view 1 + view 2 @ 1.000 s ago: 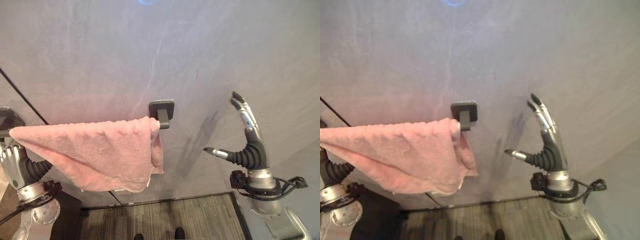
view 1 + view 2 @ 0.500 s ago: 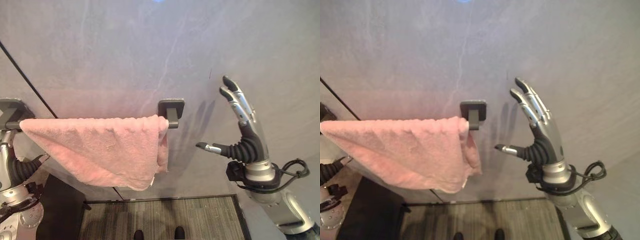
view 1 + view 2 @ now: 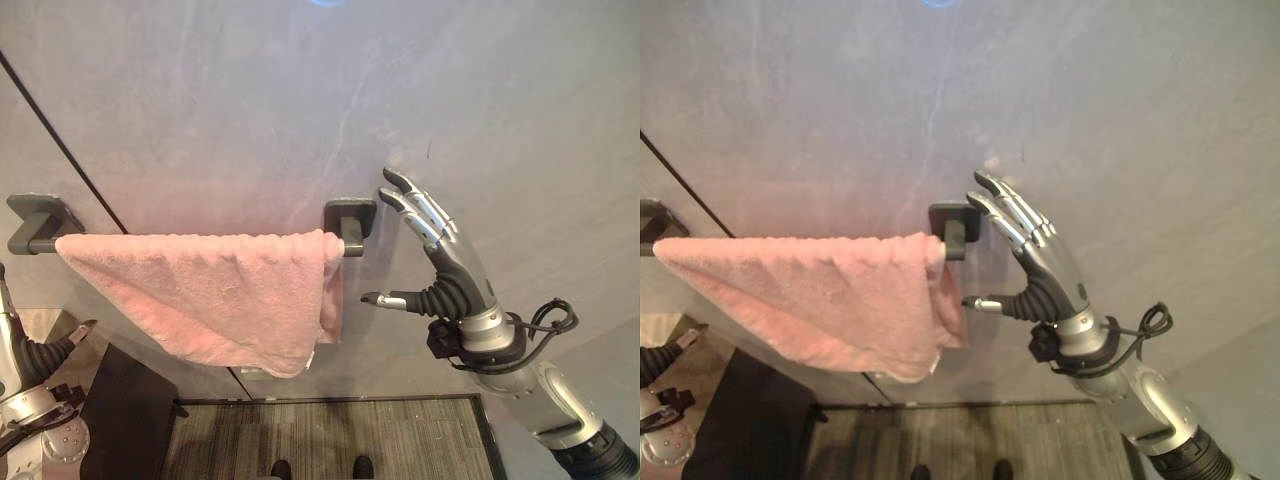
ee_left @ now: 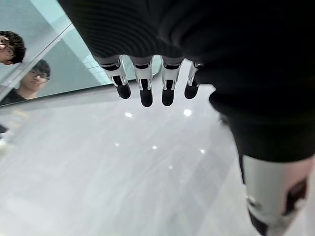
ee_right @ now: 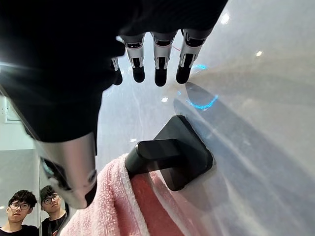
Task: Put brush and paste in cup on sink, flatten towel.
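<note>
Grey wall (image 3: 200, 90): pink towel (image 3: 215, 295) hanging askew on rail (image 3: 32, 243); right hand (image 3: 440, 270) fingers (image 3: 415, 205) spread beside it, should pinch the edge outward.

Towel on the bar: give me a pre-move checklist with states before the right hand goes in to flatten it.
1. Right hand open, fingers straight: ok.
2. Right hand beside the right bar mount, not touching the pink towel: ok.
3. Towel hangs on the towel bar: ok.
4. Towel flat: not ok, folded slantwise at its left end, lower edge slanted.
5. Left hand open, holding nothing: ok.
6. Brush and paste in cup: cannot tell.
</note>
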{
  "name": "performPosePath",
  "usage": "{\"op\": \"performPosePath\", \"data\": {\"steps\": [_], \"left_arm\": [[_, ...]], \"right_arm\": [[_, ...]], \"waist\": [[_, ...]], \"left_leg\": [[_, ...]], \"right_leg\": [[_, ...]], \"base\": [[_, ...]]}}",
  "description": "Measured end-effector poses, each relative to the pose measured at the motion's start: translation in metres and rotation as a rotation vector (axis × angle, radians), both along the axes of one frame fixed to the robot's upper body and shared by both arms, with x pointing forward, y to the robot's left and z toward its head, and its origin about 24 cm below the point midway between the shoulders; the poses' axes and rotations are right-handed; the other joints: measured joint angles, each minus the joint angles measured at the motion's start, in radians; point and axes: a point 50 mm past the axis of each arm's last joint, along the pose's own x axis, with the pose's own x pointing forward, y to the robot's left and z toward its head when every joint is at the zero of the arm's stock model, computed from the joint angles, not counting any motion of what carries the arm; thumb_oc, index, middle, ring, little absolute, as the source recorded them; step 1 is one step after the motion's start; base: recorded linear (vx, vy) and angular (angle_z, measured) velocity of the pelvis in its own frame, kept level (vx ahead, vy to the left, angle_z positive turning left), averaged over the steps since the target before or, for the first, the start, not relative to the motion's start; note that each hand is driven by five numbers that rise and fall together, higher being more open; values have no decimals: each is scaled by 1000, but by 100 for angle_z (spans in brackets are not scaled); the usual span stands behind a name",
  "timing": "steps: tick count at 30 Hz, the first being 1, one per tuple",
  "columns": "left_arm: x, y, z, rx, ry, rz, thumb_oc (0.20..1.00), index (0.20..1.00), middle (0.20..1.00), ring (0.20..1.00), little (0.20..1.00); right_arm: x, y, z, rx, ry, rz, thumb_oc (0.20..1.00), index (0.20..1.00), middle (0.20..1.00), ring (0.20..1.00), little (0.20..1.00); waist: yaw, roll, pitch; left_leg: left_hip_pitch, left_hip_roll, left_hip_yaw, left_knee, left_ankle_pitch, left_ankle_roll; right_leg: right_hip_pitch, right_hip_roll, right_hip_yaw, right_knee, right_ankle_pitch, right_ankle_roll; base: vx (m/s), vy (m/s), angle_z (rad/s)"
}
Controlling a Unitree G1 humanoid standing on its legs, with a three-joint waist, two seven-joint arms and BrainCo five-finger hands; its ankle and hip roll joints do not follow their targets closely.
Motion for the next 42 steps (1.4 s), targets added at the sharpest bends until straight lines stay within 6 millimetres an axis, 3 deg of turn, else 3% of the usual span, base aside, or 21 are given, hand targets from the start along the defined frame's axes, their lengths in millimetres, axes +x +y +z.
{"op": "performPosePath", "data": {"steps": [4, 6, 10, 13, 15, 18, 21, 27, 29, 30, 31, 32, 34, 35, 36, 37, 38, 40, 42], "left_arm": [[-6, -10, 46, 103, -198, -39, 1000, 1000, 1000, 1000, 1000], [0, -23, 69, 195, -275, -115, 1000, 1000, 1000, 1000, 1000], [6, -38, 67, 162, -296, -197, 1000, 1000, 1000, 1000, 1000], [28, -64, 62, 116, -263, -379, 1000, 1000, 1000, 1000, 1000], [47, -84, 66, 138, -188, -555, 1000, 1000, 1000, 1000, 1000], [46, -82, 74, 182, -179, -582, 1000, 1000, 1000, 1000, 1000], [41, -82, 75, 149, -180, -605, 1000, 1000, 1000, 1000, 1000], [37, -78, 73, 126, -178, -581, 1000, 1000, 1000, 1000, 1000], [39, -78, 77, 119, -209, -584, 1000, 1000, 1000, 1000, 1000], [45, -82, 85, 124, -253, -598, 1000, 1000, 1000, 1000, 1000], [46, -82, 88, 132, -273, -596, 1000, 1000, 1000, 1000, 1000], [47, -82, 90, 144, -267, -593, 1000, 1000, 1000, 1000, 1000], [52, -80, 88, 191, -169, -593, 1000, 1000, 1000, 1000, 1000], [54, -79, 82, 207, -112, -583, 1000, 1000, 1000, 1000, 1000], [56, -79, 76, 211, -73, -582, 1000, 1000, 1000, 1000, 1000], [60, -80, 70, 252, -23, -576, 1000, 1000, 1000, 1000, 1000], [65, -82, 71, 258, -31, -576, 1000, 1000, 1000, 1000, 1000], [70, -84, 73, 271, -16, -585, 1000, 1000, 1000, 1000, 1000], [73, -84, 68, 258, 2, -590, 1000, 1000, 1000, 1000, 1000]], "right_arm": [[-4, -1, 2, -15, -21, -5, 1000, 1000, 1000, 1000, 1000], [-11, 2, 13, -29, -77, 38, 1000, 1000, 1000, 1000, 1000], [-15, 4, 23, -13, -128, 52, 1000, 1000, 1000, 1000, 1000], [-12, 13, 37, -16, -197, 103, 1000, 1000, 1000, 1000, 1000], [-6, 33, 48, -65, -244, 195, 1000, 1000, 1000, 1000, 1000], [0, 27, 59, -134, -273, 144, 1000, 1000, 1000, 1000, 1000], [-8, 18, 66, -73, -269, 123, 1000, 1000, 1000, 1000, 1000], [-18, 28, 56, -66, -203, 200, 1000, 1000, 1000, 1000, 1000], [-15, 37, 55, -104, -194, 235, 1000, 1000, 1000, 1000, 1000], [-14, 41, 56, -101, -190, 244, 1000, 1000, 1000, 1000, 1000], [-13, 42, 56, -110, -189, 246, 1000, 1000, 1000, 1000, 1000], [-10, 42, 52, -125, -169, 238, 1000, 1000, 1000, 1000, 1000], [-8, 45, 47, -160, -139, 241, 1000, 1000, 1000, 1000, 1000], [-8, 49, 47, -171, -143, 261, 1000, 1000, 1000, 1000, 1000], [-9, 52, 48, -177, -150, 283, 1000, 1000, 1000, 1000, 1000], [-7, 61, 52, -197, -179, 311, 1000, 1000, 1000, 1000, 1000], [-4, 66, 52, -205, -177, 322, 1000, 1000, 1000, 1000, 1000], [3, 67, 49, -228, -173, 294, 1000, 1000, 1000, 1000, 1000], [5, 64, 39, -230, -124, 274, 1000, 1000, 1000, 1000, 1000]], "waist": [[-5, 1, 0], [-5, 0, -4], [-8, -7, -11], [-9, -13, -15], [-10, -11, -13], [-15, -13, -10], [-12, -12, -6], [-21, -11, -4], [-23, -18, -2], [-19, -20, 15], [0, -1, 38], [0, 17, 51], [-7, 11, 50], [-6, -2, 41], [-7, -18, 32], [7, -49, 17], [3, -31, 23], [20, -12, 29], [14, 14, 33]], "left_leg": [[16, 0, 4, 0, -5, 0], [17, 0, 4, 0, -5, 0], [19, 0, 9, 0, -5, 1], [22, -3, 13, 0, -6, 0], [12, -3, 28, 1, -4, 3], [15, -9, 55, 1, -6, 2], [13, -17, 77, 1, -10, 9], [6, -27, 117, 0, -11, 10], [-27, -30, 131, 1, 5, 33], [-85, -18, 162, 40, 8, 69], [-83, 8, 182, 26, 21, 76], [-93, 33, 181, 24, 29, 80], [-98, 43, 189, 32, 30, 74], [-111, 40, 192, 42, 31, 71], [-113, 31, 186, 48, 30, 65], [-151, 12, 185, 56, 52, 31], [-164, 23, 176, 53, 67, 7], [-185, 40, 157, 48, 80, -10], [-206, 46, 126, 72, 101, -5]], "right_leg": [[15, 0, 4, 0, -2, 0], [16, 0, 4, 0, -2, 0], [16, 1, 11, 0, -1, -1], [13, -1, 18, 7, 0, 1], [-29, -1, 36, 55, -8, -1], [-46, -5, 58, 68, -8, 1], [-77, -13, 81, 101, -26, 14], [-107, -24, 102, 102, -14, 27], [-158, -25, 101, 135, -5, 33], [-201, -15, 59, 148, 67, 58], [-242, 1, 43, 219, 58, 109], [-294, 25, 24, 411, -31, 81], [-303, 51, 6, 656, -172, 64], [-275, 57, -5, 676, -226, 26], [-239, 60, -1, 617, -253, 1], [-162, 68, 22, 410, -307, -109], [-155, 87, 22, 362, -277, -94], [-159, 112, 21, 322, -239, -112], [-160, 120, 0, 327, -232, -117]], "base": [[4, 4, -2], [0, 0, 0], [-17, 30, -4], [-110, 64, -5], [-11, 82, -23], [-16, 83, -25], [-9, 63, -21], [-85, 26, -20], [-200, 94, -11], [-184, 99, -24], [-76, 8, -28], [-23, -36, -22], [-24, -39, 10], [-48, -80, 1], [-48, -107, -12], [-61, -129, -5], [-25, -70, -6], [-68, -28, -1], [-172, -10, 22]]}}
